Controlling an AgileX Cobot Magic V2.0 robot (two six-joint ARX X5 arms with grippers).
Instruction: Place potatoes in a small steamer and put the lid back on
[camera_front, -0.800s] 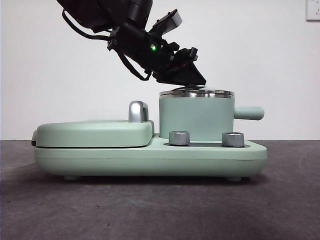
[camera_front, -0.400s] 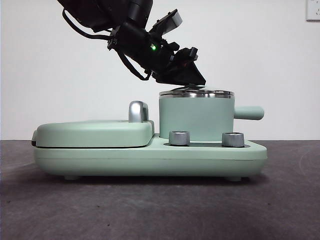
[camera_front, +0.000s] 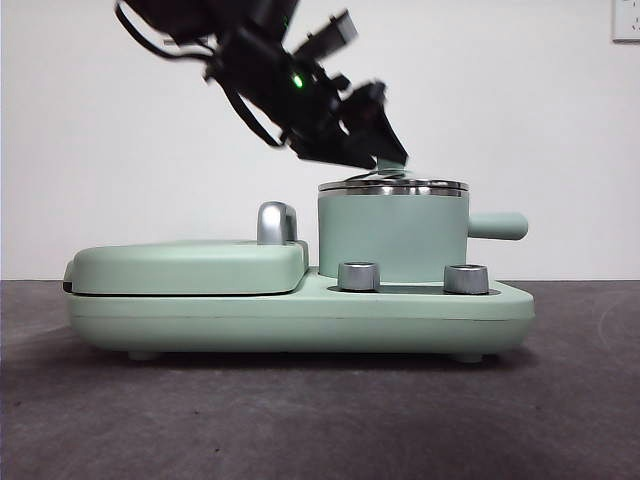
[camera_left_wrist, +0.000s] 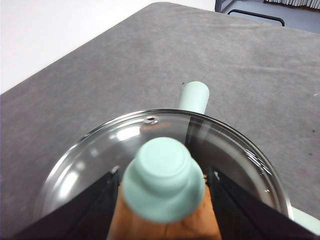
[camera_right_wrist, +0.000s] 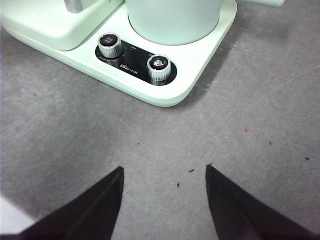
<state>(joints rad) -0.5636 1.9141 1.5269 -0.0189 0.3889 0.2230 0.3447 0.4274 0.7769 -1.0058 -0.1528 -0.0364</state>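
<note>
The lid (camera_left_wrist: 160, 165) is seated on the steamer (camera_front: 392, 235), steel rim to steel rim; its mint knob (camera_left_wrist: 163, 179) is seen close in the left wrist view. The potato (camera_left_wrist: 165, 227) is glimpsed as an orange-brown patch through the glass under the knob, inside the pot. The steamer stands at the right end of a mint-green cooker base (camera_front: 300, 315), its stubby handle (camera_front: 498, 225) pointing toward the base's right edge.

The left gripper (camera_left_wrist: 163, 185) is spread, one black jaw on each side of the knob with a slight gap, nothing held. In the front view it hangs tilted just above the lid.

Against the earlier frames, this gripper has lifted a little off the lid and is motion-blurred; the lid and pot are unmoved.

The right gripper (camera_right_wrist: 164, 200) is parked over bare grey table (camera_right_wrist: 240, 125) in front of the base, jaws wide apart, empty.

A flat griddle cover (camera_front: 190, 265) with a chrome handle (camera_front: 275, 222) occupies the left half of the base. Two steel dials (camera_front: 358, 276) are set along the base's front edge. Behind is a plain white wall (camera_front: 520, 120).

The steam hole (camera_left_wrist: 150, 119) is shown only by the left wrist view; the dark dial panel (camera_right_wrist: 135, 62) most clearly by the right.
</note>
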